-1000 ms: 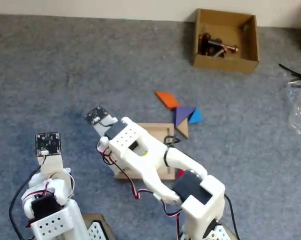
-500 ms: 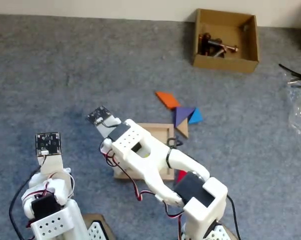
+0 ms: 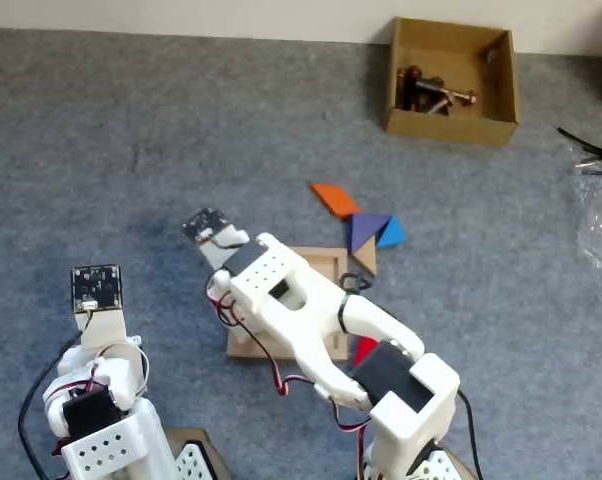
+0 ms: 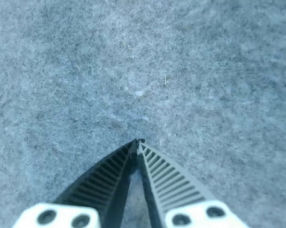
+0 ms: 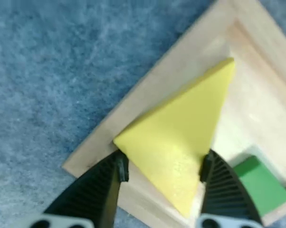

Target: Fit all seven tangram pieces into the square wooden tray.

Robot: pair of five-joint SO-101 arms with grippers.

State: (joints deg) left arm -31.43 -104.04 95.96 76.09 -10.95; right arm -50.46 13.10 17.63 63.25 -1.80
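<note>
The square wooden tray (image 3: 326, 262) lies mid-table, mostly covered by my right arm (image 3: 281, 300). In the right wrist view my right gripper (image 5: 162, 166) is shut on a yellow triangle (image 5: 181, 137), held tilted over a corner of the tray (image 5: 181, 61). A green piece (image 5: 259, 183) lies inside the tray. Outside it, an orange parallelogram (image 3: 336, 198), a purple triangle (image 3: 366, 230), a blue triangle (image 3: 390, 234) and a tan triangle (image 3: 365, 260) sit beyond the tray's far right corner. A red piece (image 3: 363, 350) peeks out beside the arm. My left gripper (image 4: 138, 142) is shut over bare carpet.
A cardboard box (image 3: 451, 80) holding metal parts stands at the back right. A plastic bag (image 3: 601, 230) and cables lie at the right edge. Grey carpet covers the table; the left arm (image 3: 96, 340) stays at the front left.
My right arm has shifted slightly to the right over the tray with the yellow triangle. The left arm has not moved.
</note>
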